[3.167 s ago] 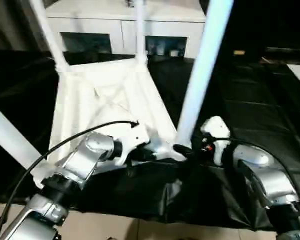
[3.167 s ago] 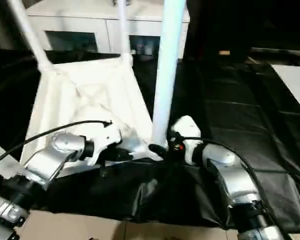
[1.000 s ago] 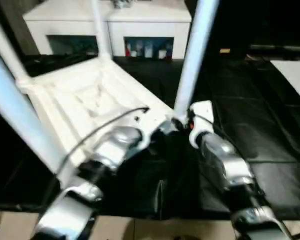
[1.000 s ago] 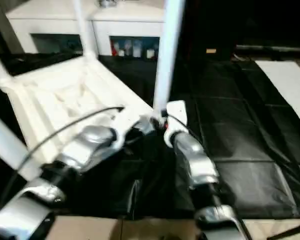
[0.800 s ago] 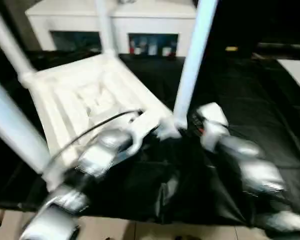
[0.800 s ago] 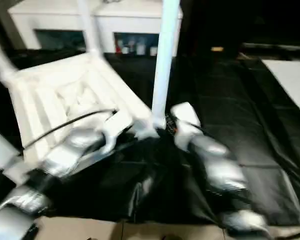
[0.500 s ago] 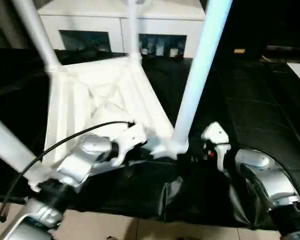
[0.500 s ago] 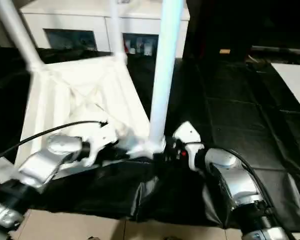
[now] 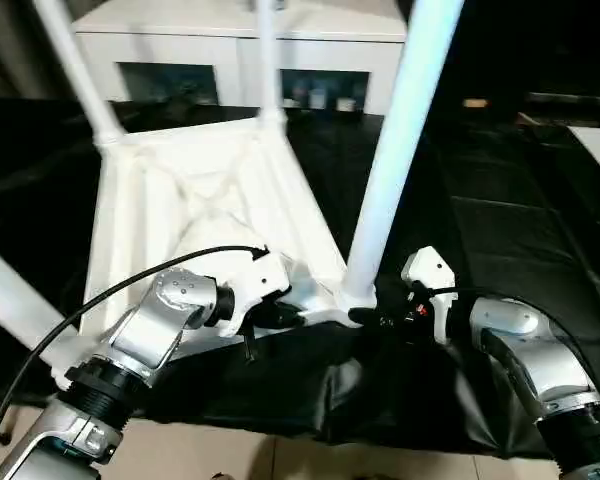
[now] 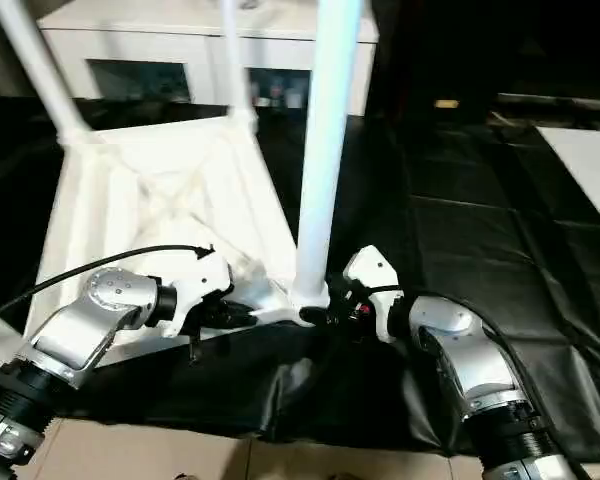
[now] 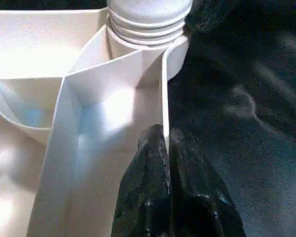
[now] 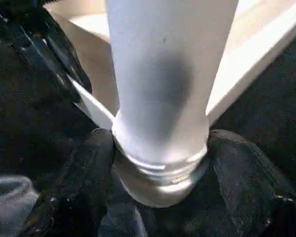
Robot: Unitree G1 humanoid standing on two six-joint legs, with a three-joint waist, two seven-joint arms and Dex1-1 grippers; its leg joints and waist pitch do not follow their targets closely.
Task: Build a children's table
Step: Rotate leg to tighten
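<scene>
The children's table (image 9: 195, 215) lies upside down on the black-covered worktop (image 9: 500, 210), its ribbed underside facing up and its legs pointing up at the corners, with a white cabinet (image 9: 240, 50) behind it. Compared with a little earlier, when the table top sat turned at an angle and the right arm reached in close along the near leg (image 9: 395, 150), the top now lies square to the robot again and both arms sit low at its near edge; much of that shift may be the head camera swinging back, but the blur of the arms then and their steadiness now suggest a twisting stroke has just ended. The left gripper (image 11: 166, 148) is pinched closed on the thin upright rim of the table top just beside the leg's socket, holding the top steady. The right gripper (image 12: 160, 148) wraps the base of the near leg, one black finger (image 12: 84, 163) on each side of its threaded collar (image 12: 160, 170), closed against it. A few thread rings remain visible above the socket in the left wrist view, so I judge the leg is not fully seated. That would mean another turn or two is needed, with the left gripper keeping the top from spinning.
</scene>
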